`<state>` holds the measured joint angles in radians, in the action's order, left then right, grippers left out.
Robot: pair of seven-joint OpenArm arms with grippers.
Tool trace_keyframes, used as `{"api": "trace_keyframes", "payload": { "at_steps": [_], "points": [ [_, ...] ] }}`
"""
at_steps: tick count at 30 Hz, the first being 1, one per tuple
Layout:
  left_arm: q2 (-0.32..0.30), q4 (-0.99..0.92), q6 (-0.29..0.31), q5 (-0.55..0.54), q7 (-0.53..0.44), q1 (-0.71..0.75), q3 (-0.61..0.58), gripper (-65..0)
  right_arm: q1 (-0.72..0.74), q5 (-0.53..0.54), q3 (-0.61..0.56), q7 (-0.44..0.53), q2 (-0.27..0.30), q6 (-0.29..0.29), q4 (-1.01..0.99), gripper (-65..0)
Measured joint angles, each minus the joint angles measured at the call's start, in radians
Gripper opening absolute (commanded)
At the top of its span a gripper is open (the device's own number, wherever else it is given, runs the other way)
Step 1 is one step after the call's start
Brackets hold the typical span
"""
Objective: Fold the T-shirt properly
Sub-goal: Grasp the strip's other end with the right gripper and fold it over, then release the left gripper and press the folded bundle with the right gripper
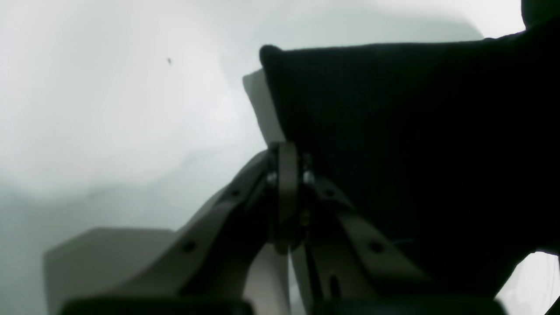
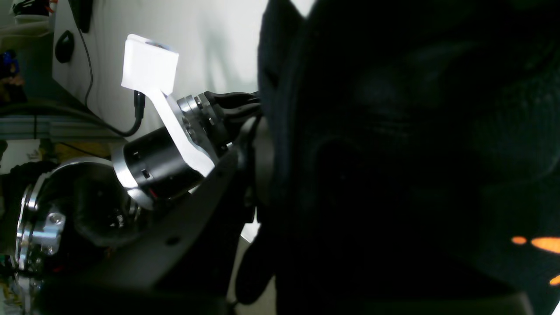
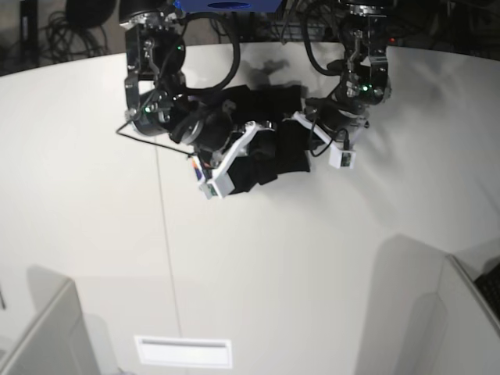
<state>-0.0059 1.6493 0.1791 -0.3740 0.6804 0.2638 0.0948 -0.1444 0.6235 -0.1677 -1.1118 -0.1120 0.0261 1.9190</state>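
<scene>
The black T-shirt (image 3: 269, 148) lies folded under my two grippers at the far middle of the white table (image 3: 258, 258). In the left wrist view my left gripper (image 1: 273, 94) is shut on an edge of the black cloth (image 1: 393, 153), with one pale finger (image 1: 258, 105) showing beside it. In the right wrist view the shirt (image 2: 393, 153) fills the right side, with orange print spots (image 2: 542, 243) low down. My right gripper (image 2: 258, 148) is pressed shut into the cloth, its tips hidden. In the base view the left gripper (image 3: 303, 131) and right gripper (image 3: 258, 152) are close together.
The other arm's wrist with its white camera mount (image 2: 151, 65) is close by in the right wrist view. A seam (image 3: 166, 250) runs down the table. A white plate (image 3: 183, 351) lies at the front edge. Grey panels stand at the front left (image 3: 47, 336) and front right (image 3: 461, 312).
</scene>
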Motion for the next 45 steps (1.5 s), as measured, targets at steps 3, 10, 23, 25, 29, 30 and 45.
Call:
{"api": "trace_keyframes", "payload": {
  "at_steps": [3,10,23,25,29,30,45],
  "points": [
    [0.001,0.001,0.0,0.0,0.0,0.0,0.0,-65.0,0.017,0.001,0.0,-0.002,-0.002,0.0,-0.041,-65.0],
    [0.0,0.003,0.0,0.0,0.0,0.0,0.001,-65.0,0.013,0.084,0.0,-0.002,-0.001,0.0,-0.044,-65.0],
    [0.0,0.077,-0.016,0.011,0.03,0.048,0.012,-65.0,0.013,0.083,0.0,0.055,-0.002,-0.002,-0.126,-65.0],
    [-0.012,0.118,-0.015,0.015,0.041,0.07,0.02,-65.0,0.013,0.084,0.0,0.063,-0.002,-0.002,-0.126,-65.0],
    [-0.054,0.171,-0.015,0.007,0.031,0.129,0.093,-65.0,0.013,0.083,0.0,0.063,-0.001,-0.003,-0.125,-65.0],
    [-0.061,0.176,-0.014,0.008,0.032,0.153,0.126,-65.0,0.013,0.083,0.0,0.062,-0.002,-0.003,-0.125,-65.0],
    [-0.124,0.217,0.215,-0.152,0.043,0.365,0.608,-65.0,0.016,0.089,-0.001,0.108,-0.002,-0.042,-0.126,-29.7]
  ]
}}
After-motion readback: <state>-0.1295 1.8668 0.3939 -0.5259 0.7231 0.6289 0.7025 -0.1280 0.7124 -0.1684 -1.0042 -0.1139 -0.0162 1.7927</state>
